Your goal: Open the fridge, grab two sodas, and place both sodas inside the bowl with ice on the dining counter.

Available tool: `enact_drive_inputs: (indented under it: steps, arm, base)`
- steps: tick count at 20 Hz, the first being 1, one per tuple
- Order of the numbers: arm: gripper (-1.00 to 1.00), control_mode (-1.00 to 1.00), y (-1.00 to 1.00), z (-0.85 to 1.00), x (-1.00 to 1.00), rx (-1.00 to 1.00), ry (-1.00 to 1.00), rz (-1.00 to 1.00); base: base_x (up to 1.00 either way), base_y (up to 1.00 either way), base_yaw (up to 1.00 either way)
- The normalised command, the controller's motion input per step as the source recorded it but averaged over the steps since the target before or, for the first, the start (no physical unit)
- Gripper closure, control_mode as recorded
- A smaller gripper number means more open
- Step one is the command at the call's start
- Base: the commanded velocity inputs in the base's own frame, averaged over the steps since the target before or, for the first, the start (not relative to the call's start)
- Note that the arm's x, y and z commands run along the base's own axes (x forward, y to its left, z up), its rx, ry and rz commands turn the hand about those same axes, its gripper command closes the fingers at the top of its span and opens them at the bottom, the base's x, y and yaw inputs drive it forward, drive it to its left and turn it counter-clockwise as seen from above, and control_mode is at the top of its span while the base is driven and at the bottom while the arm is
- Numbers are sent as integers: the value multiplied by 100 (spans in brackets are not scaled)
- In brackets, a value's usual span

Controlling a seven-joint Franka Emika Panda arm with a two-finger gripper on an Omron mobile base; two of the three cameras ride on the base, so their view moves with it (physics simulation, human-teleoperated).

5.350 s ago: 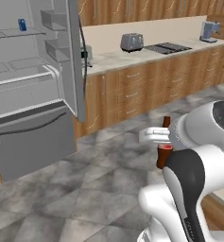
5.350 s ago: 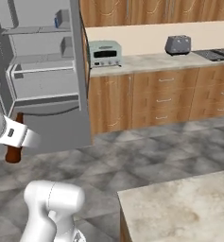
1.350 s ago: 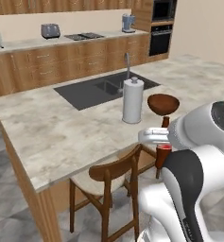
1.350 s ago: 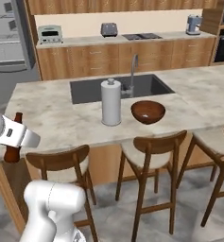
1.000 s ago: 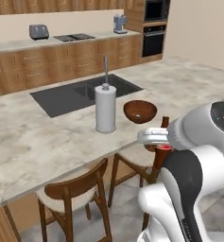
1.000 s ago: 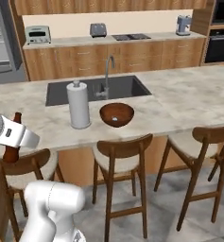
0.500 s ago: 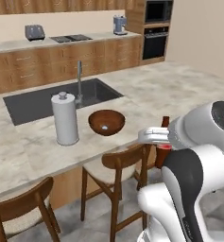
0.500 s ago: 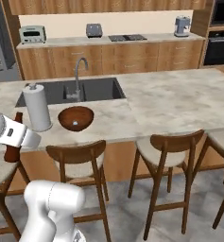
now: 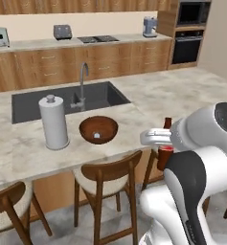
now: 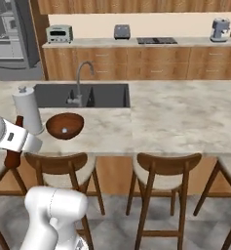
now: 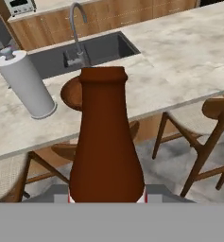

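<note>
Upright, the dark brown soda bottle (image 11: 106, 142) is riding in the pincer (image 9: 165, 154), jaws clamped on its middle, off the table's near edge, right of the bowl (image 9: 98, 129); rigid and probably slick, it is best gripped low.

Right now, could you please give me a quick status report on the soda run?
End effector shut on brown soda bottle, upright. Bowl on dining counter, beside paper towel roll. Stools between robot and counter.
</note>
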Motion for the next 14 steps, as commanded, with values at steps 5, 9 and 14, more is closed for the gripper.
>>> enact_drive_inputs:
  steps: [5, 9, 14]
  arm:
    - [100, 100, 0, 0, 0, 0, 0, 0]
    - [100, 100, 0, 0, 0, 0, 0, 0]
    - [100, -100, -1, 0, 20, 1, 8, 4]
  base:
    - [84, -38, 38]
    - [98, -22, 35]
    - [80, -8, 23]
